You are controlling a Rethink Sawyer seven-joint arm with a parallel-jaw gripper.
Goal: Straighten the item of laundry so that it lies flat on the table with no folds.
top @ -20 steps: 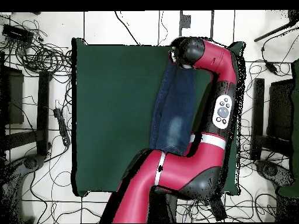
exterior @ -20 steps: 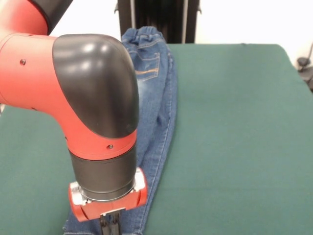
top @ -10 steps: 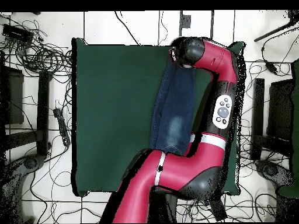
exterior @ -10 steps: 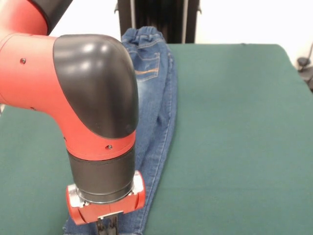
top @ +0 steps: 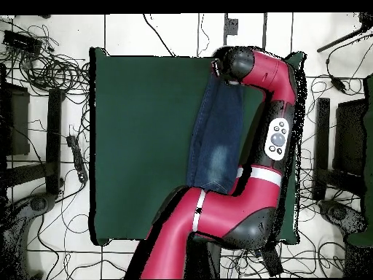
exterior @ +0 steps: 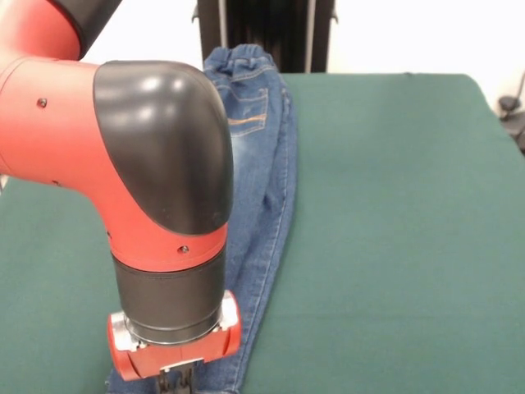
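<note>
Tool [exterior: 182,382] is hanging low over the cuff end of the jeans [exterior: 264,176], its tips cut off at the frame's bottom, so open vs closed isn't clear. Jeans are lying lengthwise on the green surface [exterior: 394,230], legs apparently stacked, waistband at the far edge.

One camera sits low and close across the surface [exterior: 394,205]; another looks straight down on the same surface [top: 138,131].
</note>
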